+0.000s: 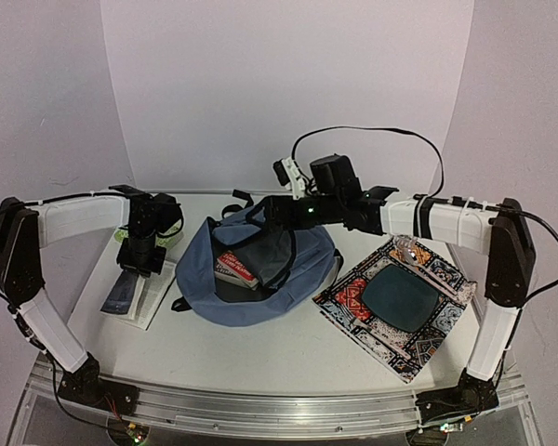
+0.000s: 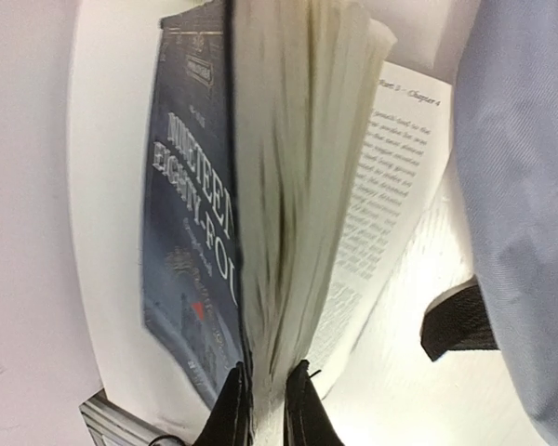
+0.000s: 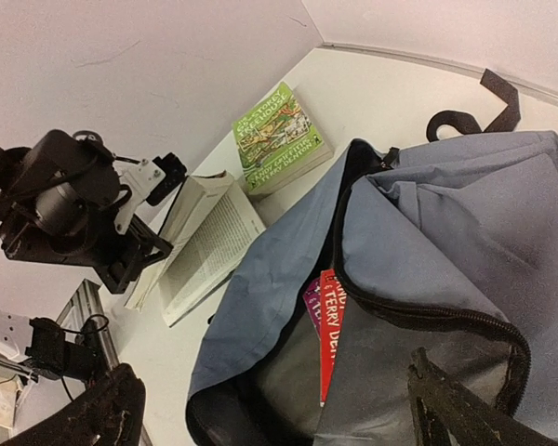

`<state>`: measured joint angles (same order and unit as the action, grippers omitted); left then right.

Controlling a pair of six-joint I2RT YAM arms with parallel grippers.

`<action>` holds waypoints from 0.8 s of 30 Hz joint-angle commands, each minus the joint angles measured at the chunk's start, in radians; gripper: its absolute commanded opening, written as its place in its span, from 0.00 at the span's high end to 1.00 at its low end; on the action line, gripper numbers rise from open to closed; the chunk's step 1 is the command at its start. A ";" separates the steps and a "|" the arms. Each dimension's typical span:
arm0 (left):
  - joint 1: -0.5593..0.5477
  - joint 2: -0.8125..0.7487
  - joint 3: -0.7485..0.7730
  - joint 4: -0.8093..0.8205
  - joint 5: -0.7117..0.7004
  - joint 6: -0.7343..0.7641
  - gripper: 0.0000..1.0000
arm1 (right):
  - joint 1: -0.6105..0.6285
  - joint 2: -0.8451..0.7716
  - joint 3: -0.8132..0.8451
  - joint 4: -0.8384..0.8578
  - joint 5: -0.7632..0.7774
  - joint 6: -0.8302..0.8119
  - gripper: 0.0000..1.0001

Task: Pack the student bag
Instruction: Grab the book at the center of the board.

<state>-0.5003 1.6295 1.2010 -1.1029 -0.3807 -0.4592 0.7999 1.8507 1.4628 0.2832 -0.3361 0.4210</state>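
The student bag (image 1: 260, 283), slate-blue, lies unzipped in the middle of the table with a red book (image 1: 236, 269) inside. In the right wrist view the bag (image 3: 465, 204) gapes, and the red book (image 3: 327, 325) stands against a purple one in the dark lining. My right gripper (image 3: 279, 418) hovers open just over that opening. Left of the bag, my left gripper (image 2: 267, 409) is shut on the page block of a dark-blue paperback (image 2: 191, 232). The paperback's cover and some pages splay out to either side on the table.
A green paperback (image 3: 281, 139) lies at the back left, behind the left gripper. A patterned cloth mat (image 1: 353, 302) at the right carries a dark teal pad (image 1: 400, 299) and a clear case (image 1: 432, 268). A black strap (image 2: 456, 321) lies beside the held book.
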 commanded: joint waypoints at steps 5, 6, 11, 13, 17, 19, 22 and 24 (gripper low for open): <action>0.006 -0.153 0.233 -0.140 -0.164 -0.060 1.00 | 0.041 -0.053 0.053 0.017 -0.003 0.075 0.02; 0.006 -0.163 0.253 -0.150 -0.165 -0.062 1.00 | 0.044 -0.048 0.057 0.020 -0.006 0.086 0.02; 0.008 -0.198 0.344 -0.202 -0.189 -0.059 1.00 | 0.061 -0.019 0.079 0.047 -0.034 0.130 0.02; 0.009 -0.207 0.378 -0.228 -0.211 -0.061 1.00 | 0.067 -0.005 0.085 0.067 -0.053 0.152 0.02; 0.009 -0.227 0.441 -0.230 -0.150 -0.043 1.00 | 0.076 0.020 0.090 0.122 -0.081 0.213 0.02; 0.010 -0.232 0.477 -0.222 -0.078 -0.026 1.00 | 0.077 0.034 0.091 0.151 -0.083 0.251 0.02; 0.008 -0.252 0.506 -0.175 0.044 0.015 1.00 | 0.078 0.063 0.105 0.187 -0.094 0.310 0.02; 0.008 -0.267 0.521 -0.145 0.114 0.030 1.00 | 0.076 0.084 0.118 0.211 -0.104 0.343 0.02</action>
<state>-0.4908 1.4377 1.6320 -1.3389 -0.3949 -0.4796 0.8715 1.8863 1.5245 0.3940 -0.3976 0.6647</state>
